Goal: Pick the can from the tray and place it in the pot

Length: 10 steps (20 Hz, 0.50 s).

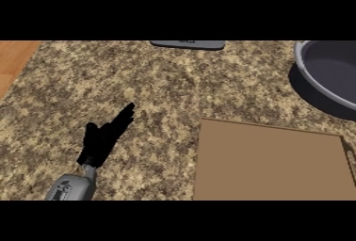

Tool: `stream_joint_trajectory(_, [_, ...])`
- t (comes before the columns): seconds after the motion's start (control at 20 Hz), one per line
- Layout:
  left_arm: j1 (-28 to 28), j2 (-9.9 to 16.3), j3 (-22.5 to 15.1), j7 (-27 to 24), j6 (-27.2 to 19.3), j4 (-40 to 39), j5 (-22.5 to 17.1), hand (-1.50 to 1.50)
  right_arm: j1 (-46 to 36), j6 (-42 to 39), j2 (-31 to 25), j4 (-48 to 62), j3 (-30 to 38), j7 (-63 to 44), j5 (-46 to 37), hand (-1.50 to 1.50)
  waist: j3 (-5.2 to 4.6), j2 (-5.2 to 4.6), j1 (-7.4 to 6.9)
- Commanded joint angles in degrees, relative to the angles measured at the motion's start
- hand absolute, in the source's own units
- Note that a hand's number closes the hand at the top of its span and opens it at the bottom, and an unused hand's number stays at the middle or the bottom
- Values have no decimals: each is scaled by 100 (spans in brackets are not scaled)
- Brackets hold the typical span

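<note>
On the speckled counter (139, 84), seen from the head, you have the left hand (104, 136) at lower left, fingers straight and apart, holding nothing, resting well clear of the brown tray (268, 162) at lower right. The grey pot (327, 70) sits at the upper right edge, just beyond the tray's far corner. Note that the can does not show on the tray or anywhere else, and the right hand is out of sight too. Judged from this, you cannot tell which step is in hand; your next move calls for finding the can before any reach toward the pot.
</note>
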<state>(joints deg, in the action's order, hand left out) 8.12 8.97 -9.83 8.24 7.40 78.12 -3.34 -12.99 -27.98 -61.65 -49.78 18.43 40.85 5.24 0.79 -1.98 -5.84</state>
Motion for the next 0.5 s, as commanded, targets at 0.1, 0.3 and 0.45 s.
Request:
stream_joint_trajectory(0.1, [-53, 40, -58, -70, 46, 1, 76, 0, -622, -286, -286, 603, -429, 867, -523, 150, -16, -6, -180])
stream_joint_trajectory(0.3, [200, -112, -55, 30, -9, -198, 72, 0, -1129, -94, -234, 649, -1031, 986, -1026, 150, -36, -6, -106])
stream_joint_trajectory(0.45, [151, -9, -30, -90, 62, -121, 85, 0, -1478, 88, -186, 865, -1377, 1011, -1373, 150, -42, 10, -126])
